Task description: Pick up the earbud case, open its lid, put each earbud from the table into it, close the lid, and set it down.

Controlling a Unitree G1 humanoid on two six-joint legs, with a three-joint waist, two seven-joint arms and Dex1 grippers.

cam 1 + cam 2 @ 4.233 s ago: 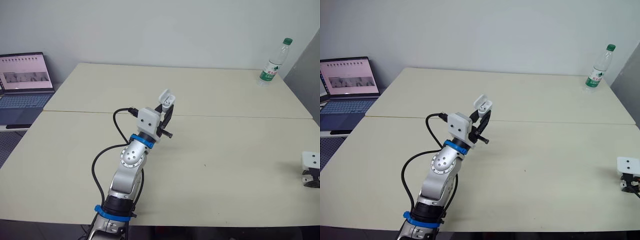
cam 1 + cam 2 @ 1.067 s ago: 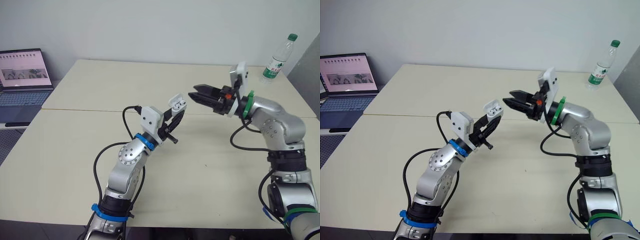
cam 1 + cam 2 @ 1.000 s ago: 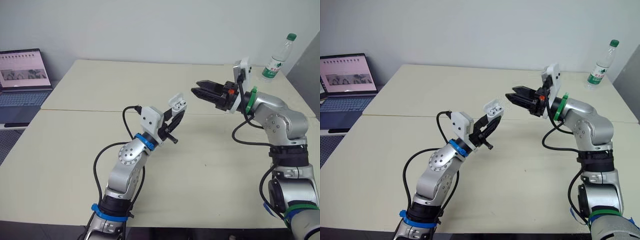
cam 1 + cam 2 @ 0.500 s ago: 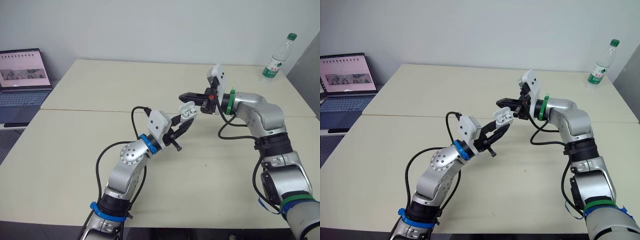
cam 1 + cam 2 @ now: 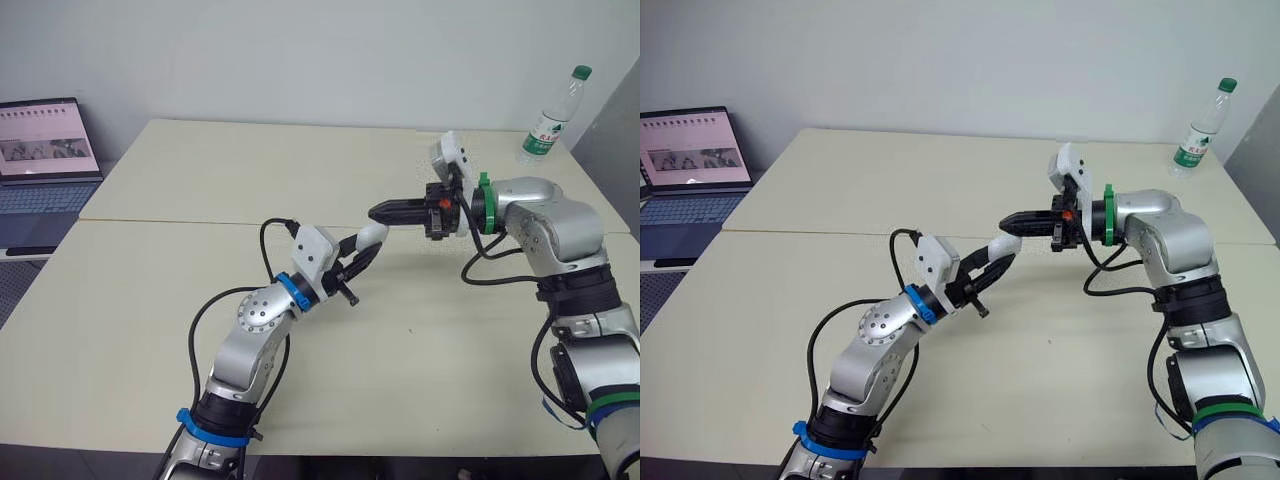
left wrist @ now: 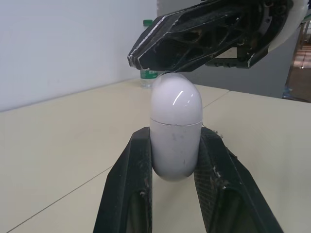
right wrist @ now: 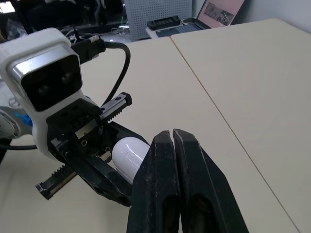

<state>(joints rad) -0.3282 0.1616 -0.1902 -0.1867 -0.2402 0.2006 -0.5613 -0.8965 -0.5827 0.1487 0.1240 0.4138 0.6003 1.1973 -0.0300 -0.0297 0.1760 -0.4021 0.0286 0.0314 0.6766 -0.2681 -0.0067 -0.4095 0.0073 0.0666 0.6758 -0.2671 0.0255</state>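
Two arms meet above the middle of the pale table (image 5: 190, 180), and the earbud case (image 6: 175, 121) is held between them, up off the surface. The left gripper (image 5: 360, 252) reaches up and to the right from the near side. Its two black fingers (image 6: 138, 165) are clamped on the lower half of the case, one on each flank, so the white capsule stands upright between them with its rounded top free. The lid (image 6: 176, 99) sits down on the body, and a thin seam runs around the case just above the fingertips.

The right gripper (image 5: 378, 212) comes in from the right, roughly level and pointing left. Its fingers (image 7: 163, 165) are pressed together into a single dark wedge with only a hairline gap between them. The tip of that wedge lies right at the top of the lid. From the left wrist view it looks to be touching the dome, though I cannot tell whether it is pressing on it. From the right wrist view the case shows as a white curve just beyond the closed tips, with the left gripper's toothed fingers gripping it.

A water bottle (image 5: 548, 118) with a green cap stands upright at the far right corner of the table, well apart from both arms. An open laptop (image 5: 45, 165) sits off the table's left side, its screen lit.
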